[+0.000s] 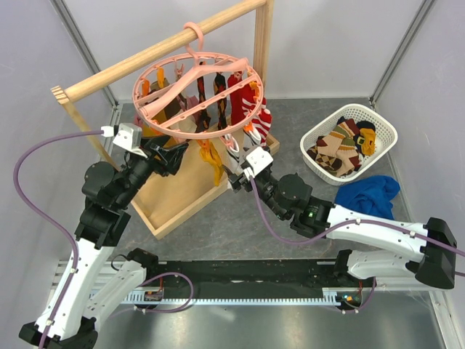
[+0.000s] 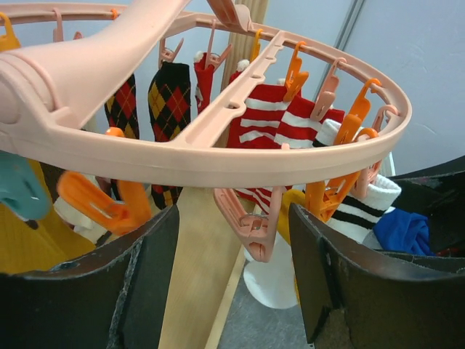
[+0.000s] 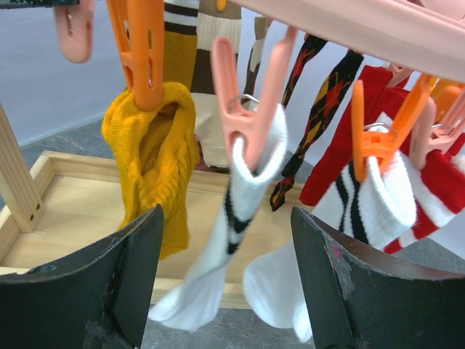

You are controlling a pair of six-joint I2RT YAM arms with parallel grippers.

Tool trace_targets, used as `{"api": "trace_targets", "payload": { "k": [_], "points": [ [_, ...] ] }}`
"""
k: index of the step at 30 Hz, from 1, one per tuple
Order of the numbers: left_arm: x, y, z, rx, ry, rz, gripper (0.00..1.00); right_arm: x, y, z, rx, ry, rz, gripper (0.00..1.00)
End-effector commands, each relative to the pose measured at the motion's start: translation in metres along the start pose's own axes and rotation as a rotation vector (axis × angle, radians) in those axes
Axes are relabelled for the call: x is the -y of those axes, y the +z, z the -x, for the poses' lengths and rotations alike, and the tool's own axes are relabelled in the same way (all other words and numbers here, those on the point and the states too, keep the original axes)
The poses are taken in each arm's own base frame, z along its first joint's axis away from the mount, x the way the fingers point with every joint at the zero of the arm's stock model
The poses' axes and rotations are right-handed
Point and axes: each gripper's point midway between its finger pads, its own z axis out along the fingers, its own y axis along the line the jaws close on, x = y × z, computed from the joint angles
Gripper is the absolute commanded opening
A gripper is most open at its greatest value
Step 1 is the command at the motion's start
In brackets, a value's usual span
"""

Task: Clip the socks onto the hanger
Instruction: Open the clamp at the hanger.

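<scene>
The salmon-pink hanger (image 1: 196,135) hangs by its hook from the wooden rail, with several socks clipped round its ring. My left gripper (image 1: 174,156) is at the ring's near left side, open. In the left wrist view an empty salmon clip (image 2: 258,229) dangles between its jaws (image 2: 232,218) without touching either. My right gripper (image 1: 236,174) is under the ring's near right side, also open (image 3: 225,218). A white sock with black stripes (image 3: 218,247) hangs from a salmon clip (image 3: 247,116) between its fingers, ungripped. A mustard sock (image 3: 152,160) hangs to the left.
More socks (image 1: 341,149) lie in a white basket (image 1: 385,127) at the right. A blue cloth (image 1: 367,195) lies in front of it. The wooden rail (image 1: 160,51) stands on a wooden tray base (image 1: 182,196) under the hanger.
</scene>
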Motion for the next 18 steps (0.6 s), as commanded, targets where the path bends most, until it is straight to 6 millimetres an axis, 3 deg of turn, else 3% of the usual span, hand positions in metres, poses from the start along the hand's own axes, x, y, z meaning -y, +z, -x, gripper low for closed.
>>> {"api": "trace_targets", "payload": {
  "k": [1, 12, 18],
  "points": [
    [0.009, 0.001, 0.026, 0.073, -0.057, -0.029, 0.66, 0.003, -0.005, 0.014, 0.050, 0.043, 0.007, 0.78],
    [0.019, 0.008, 0.031, 0.067, -0.087, -0.085, 0.61, 0.005, -0.007, 0.015, 0.056, 0.050, 0.008, 0.78],
    [0.027, 0.013, 0.034, 0.062, -0.091, -0.132, 0.52, 0.005, -0.007, 0.015, 0.055, 0.052, 0.006, 0.79]
  ]
}}
